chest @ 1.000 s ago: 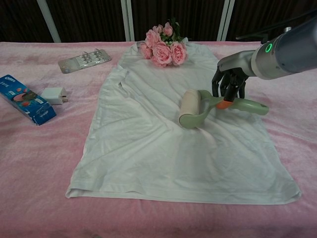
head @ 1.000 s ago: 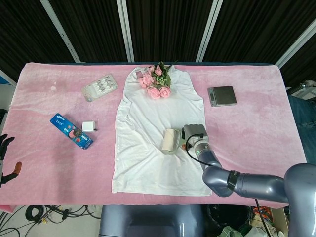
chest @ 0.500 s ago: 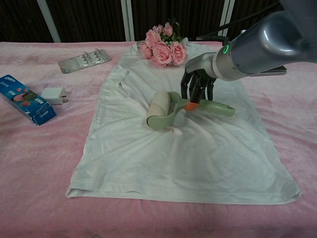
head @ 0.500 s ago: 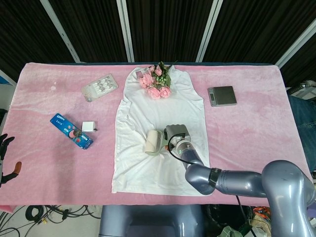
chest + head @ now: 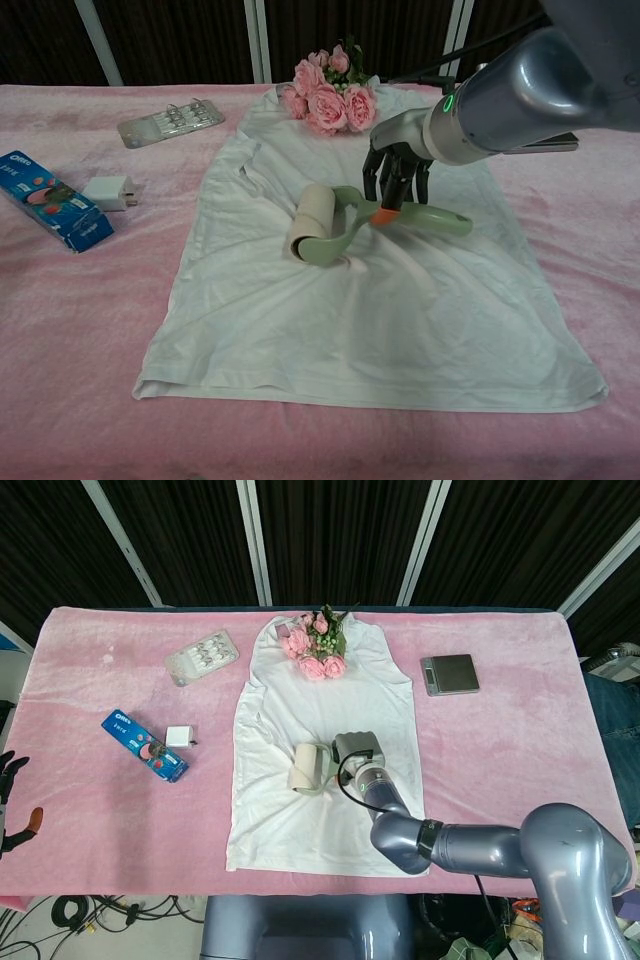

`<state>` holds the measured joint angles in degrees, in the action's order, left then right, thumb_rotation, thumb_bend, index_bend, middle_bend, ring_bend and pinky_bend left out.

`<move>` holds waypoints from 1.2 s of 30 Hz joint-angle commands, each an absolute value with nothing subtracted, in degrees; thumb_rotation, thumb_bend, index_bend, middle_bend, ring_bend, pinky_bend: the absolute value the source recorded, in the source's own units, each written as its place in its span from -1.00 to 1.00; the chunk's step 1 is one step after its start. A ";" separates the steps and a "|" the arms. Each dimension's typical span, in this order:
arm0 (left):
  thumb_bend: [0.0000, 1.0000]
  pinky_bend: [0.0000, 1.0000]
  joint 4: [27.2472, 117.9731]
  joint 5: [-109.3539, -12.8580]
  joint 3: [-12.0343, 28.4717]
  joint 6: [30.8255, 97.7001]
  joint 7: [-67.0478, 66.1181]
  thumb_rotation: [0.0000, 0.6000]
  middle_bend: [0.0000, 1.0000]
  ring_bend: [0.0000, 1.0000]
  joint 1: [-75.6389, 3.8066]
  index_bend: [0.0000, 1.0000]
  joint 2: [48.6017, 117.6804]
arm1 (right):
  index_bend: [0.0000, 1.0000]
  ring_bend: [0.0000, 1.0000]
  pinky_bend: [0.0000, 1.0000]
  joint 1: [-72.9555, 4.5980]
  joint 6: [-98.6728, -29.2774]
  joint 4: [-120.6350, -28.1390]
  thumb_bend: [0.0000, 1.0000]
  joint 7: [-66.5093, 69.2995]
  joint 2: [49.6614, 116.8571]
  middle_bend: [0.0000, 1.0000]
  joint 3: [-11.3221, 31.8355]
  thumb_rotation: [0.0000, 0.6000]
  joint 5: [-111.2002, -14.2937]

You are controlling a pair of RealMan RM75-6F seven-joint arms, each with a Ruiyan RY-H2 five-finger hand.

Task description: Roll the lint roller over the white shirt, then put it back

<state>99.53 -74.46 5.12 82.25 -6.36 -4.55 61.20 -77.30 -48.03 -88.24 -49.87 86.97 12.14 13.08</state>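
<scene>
The lint roller point(image 5: 318, 224) lies drum-down on the middle of the white shirt point(image 5: 400, 320), its green handle grasped by the right hand point(image 5: 398, 178). The rolling step is in hand. Next move calls for steady downward pressure without bunching cloth. Left hand point(image 5: 12, 800) idles off the surface, holding nothing.

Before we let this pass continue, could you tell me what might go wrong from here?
1. The white shirt is wrinkled around the lint roller; the sticky drum could drag and bunch the loose fabric instead of rolling.
2. The right hand grips the handle only near its neck, so the roller may twist.
3. Strokes toward the collar could catch the pink flowers lying there.
</scene>
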 commanded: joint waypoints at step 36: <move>-0.22 -0.52 99.48 -74.62 4.97 82.63 -6.54 1.00 -0.88 -0.93 -4.28 -0.72 61.37 | 0.37 0.13 -0.12 -61.62 -43.35 -93.28 0.05 -34.95 65.06 0.15 3.62 1.00 4.97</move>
<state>99.48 -74.62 4.97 82.64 -6.54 -4.27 61.37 -62.47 -43.62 -94.38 -35.65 65.72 4.03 5.27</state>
